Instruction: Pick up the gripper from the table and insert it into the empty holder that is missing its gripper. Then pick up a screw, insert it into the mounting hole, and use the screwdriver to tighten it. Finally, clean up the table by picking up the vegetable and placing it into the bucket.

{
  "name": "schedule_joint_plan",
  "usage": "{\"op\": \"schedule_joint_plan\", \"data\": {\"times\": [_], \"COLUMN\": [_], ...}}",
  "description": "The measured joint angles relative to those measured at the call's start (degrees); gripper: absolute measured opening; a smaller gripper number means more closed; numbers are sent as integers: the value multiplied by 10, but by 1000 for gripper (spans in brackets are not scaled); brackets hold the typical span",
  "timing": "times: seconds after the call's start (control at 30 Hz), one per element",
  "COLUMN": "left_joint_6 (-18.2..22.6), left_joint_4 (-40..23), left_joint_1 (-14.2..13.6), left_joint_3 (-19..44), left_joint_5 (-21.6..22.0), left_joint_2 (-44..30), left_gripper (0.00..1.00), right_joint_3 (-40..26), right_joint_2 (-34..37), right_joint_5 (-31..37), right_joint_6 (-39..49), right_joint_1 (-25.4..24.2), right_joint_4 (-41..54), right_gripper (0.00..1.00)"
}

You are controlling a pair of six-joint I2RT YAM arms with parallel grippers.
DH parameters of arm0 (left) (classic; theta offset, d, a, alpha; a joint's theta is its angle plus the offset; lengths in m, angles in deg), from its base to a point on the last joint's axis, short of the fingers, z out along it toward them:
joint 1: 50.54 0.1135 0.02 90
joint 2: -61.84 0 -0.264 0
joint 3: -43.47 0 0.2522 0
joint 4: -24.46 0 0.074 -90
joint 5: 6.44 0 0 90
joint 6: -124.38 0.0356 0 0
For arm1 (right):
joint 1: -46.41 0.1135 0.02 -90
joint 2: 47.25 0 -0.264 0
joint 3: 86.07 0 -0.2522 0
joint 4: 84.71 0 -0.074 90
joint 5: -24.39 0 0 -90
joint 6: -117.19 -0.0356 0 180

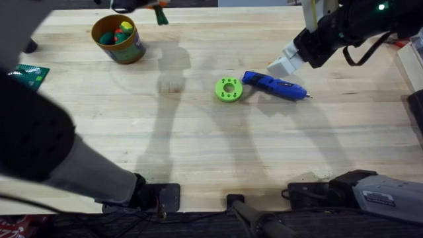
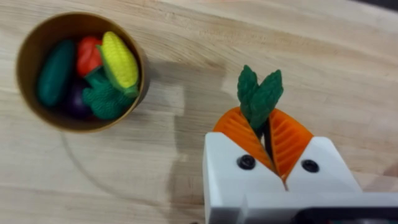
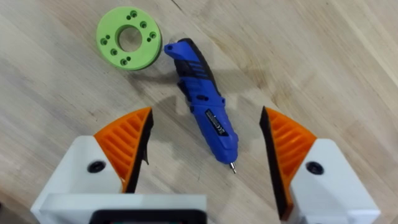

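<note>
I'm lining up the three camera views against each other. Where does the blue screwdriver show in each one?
Overhead: the screwdriver lies right of centre on the table, tip pointing right, just right of the green disc.
Left wrist: not in it.
Right wrist: the screwdriver lies in the middle, between the open orange pads.
Shared landmark: the green disc, close to the screwdriver's blunt end.

We judge this a robotics lab or workshop: a bare wooden desk (image 1: 198,139) with two arm bases clamped to its near edge, cabling beside them, a green circuit board (image 1: 28,75) at the left edge, and a blue power screwdriver (image 1: 274,85).
</note>
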Motion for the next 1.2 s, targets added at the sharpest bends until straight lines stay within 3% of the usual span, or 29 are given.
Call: {"op": "schedule_joint_plan", "data": {"times": [0.2, 0.57, 0.73, 1.0, 1.2], "left_joint_6": [15, 54, 94, 154, 196], "left_joint_4": [-5, -20, -52, -94, -29], "left_joint_1": [-2, 21, 76, 207, 244], "left_joint_3": [-8, -8, -7, -4, -4], "left_joint_5": [-1, 11, -6, -16, -42], "left_joint_2": [-36, 0, 42, 68, 61], "left_gripper": [30, 30, 30, 30, 29], "right_joint_3": [0, 0, 0, 0, 0], "right_joint_2": [0, 0, 0, 0, 0], "right_joint_5": [0, 0, 0, 0, 0], "right_joint_6": [0, 0, 0, 0, 0], "right_joint_1": [0, 0, 0, 0, 0], "right_joint_4": [5, 5, 5, 5, 5], "right_gripper": [979, 979, 979, 979, 979]}}
